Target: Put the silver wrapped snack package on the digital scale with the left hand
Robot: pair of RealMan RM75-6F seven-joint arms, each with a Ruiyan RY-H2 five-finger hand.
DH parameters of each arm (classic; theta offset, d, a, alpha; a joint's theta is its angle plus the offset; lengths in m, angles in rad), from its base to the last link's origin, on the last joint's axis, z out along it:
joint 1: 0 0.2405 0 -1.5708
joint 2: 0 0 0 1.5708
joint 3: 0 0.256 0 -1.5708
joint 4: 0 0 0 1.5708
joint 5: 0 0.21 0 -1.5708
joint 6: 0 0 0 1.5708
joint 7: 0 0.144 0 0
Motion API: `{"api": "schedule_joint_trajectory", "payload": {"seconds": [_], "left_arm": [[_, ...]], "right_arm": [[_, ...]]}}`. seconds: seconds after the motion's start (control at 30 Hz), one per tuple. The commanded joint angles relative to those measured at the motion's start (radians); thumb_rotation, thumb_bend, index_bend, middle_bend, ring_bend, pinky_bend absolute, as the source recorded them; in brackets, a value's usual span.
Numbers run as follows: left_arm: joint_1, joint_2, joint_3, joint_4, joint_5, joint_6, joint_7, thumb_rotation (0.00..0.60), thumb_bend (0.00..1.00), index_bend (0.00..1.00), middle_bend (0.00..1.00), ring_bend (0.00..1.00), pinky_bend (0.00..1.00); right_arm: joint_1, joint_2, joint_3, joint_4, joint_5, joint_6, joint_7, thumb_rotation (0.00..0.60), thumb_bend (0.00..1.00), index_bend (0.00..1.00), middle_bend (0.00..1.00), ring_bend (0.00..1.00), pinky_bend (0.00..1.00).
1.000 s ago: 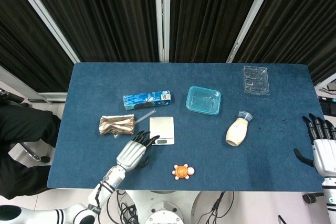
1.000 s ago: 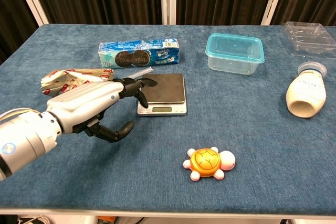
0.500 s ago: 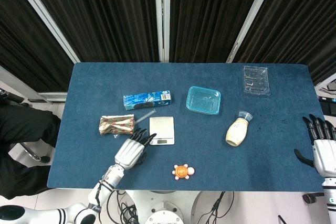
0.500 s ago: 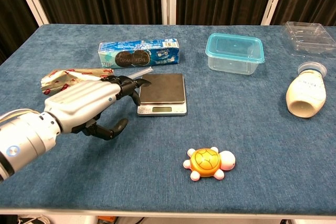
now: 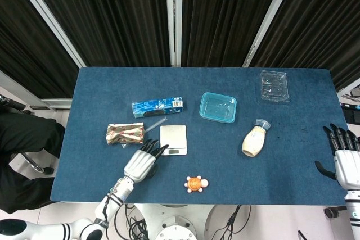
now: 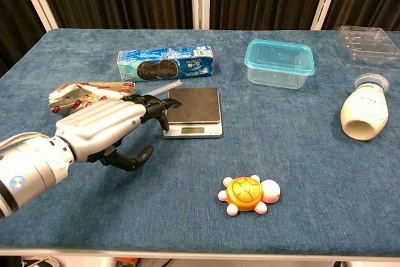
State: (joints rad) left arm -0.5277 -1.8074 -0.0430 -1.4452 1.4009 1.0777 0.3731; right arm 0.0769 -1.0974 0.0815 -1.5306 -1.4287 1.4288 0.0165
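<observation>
Crinkled shiny foil snack package (image 6: 87, 94), brushed metal scale (image 6: 193, 111), matt blue cloth table (image 6: 325, 173), clear plastic tub (image 6: 279, 62)

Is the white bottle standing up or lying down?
Lying down: the white bottle rests on its side on the table, cap pointing away.

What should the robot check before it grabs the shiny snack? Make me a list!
1. Left hand holds nothing, fingers apart: ok.
2. Silver wrapped snack package lies flat on the table with nothing on top, beside the left hand's fingertips: ok.
3. Digital scale has nothing on its plate: ok.
4. Clear stick lies between the package and the scale, close to the scale's corner, so it may get knocked: not ok.
5. Whether the left hand is touching the package: cannot tell.
6. Right hand is open at the right table edge, out of the way: ok.
</observation>
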Motion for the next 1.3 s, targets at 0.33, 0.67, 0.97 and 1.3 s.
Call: {"api": "schedule_joint_trajectory", "payload": {"seconds": [0.33, 0.67, 0.97, 1.3], "left_arm": [[-0.007, -0.007, 0.001, 0.008, -0.008, -0.009, -0.004, 0.6, 0.54, 0.0, 0.24, 0.0, 0.0], [-0.016, 0.0, 0.014, 0.012, -0.007, -0.031, -0.017, 0.6, 0.54, 0.0, 0.25, 0.0, 0.0], [-0.018, -0.007, 0.02, 0.024, -0.009, -0.037, -0.025, 0.6, 0.54, 0.0, 0.25, 0.0, 0.0], [-0.026, -0.012, 0.024, 0.034, -0.014, -0.054, -0.024, 0.6, 0.55, 0.0, 0.25, 0.0, 0.0]], "right_arm": [[-0.001, 0.001, -0.001, 0.0, 0.002, -0.001, 0.002, 0.6, 0.15, 0.0, 0.0, 0.0, 0.0], [0.0, 0.001, -0.002, 0.002, 0.007, -0.01, -0.001, 0.6, 0.15, 0.0, 0.0, 0.0, 0.0], [0.003, -0.011, -0.008, 0.013, 0.008, -0.022, -0.004, 0.6, 0.15, 0.0, 0.0, 0.0, 0.0], [0.0, -0.012, -0.01, 0.021, 0.011, -0.024, 0.002, 0.6, 0.15, 0.0, 0.0, 0.0, 0.0]]}}
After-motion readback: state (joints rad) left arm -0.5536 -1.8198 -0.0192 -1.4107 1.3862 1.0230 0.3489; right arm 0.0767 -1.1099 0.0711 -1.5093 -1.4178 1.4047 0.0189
